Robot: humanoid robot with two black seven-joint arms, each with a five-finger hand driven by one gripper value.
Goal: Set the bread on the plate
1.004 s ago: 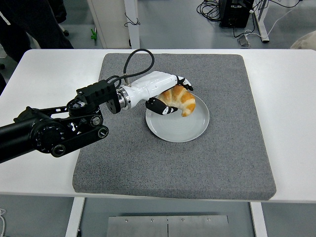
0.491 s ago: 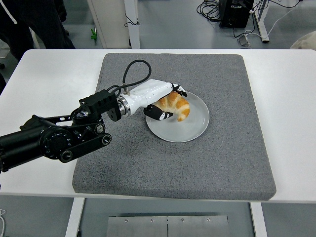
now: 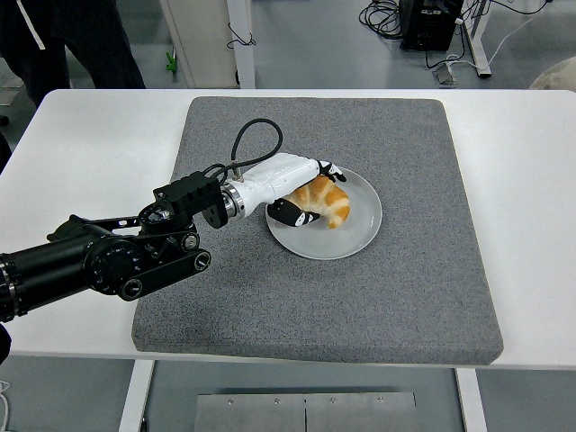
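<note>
A golden croissant (image 3: 328,199) lies on the round grey plate (image 3: 355,234) in the middle of the grey mat. My left hand (image 3: 301,191), white with black fingertips, reaches in from the left and its fingers are curled around the croissant's left end, thumb below and fingers above. The croissant rests on the plate's left half. My right arm is out of view.
The grey mat (image 3: 405,297) covers most of the white table (image 3: 81,144). A person in dark clothes (image 3: 72,40) stands at the top left beyond the table. Cables and a black box (image 3: 430,22) lie on the floor behind.
My left hand lowered and drew back left a little with the croissant, which now rests on the plate. The arm's forearm shifted lower and closer. The person at the top left moved.
</note>
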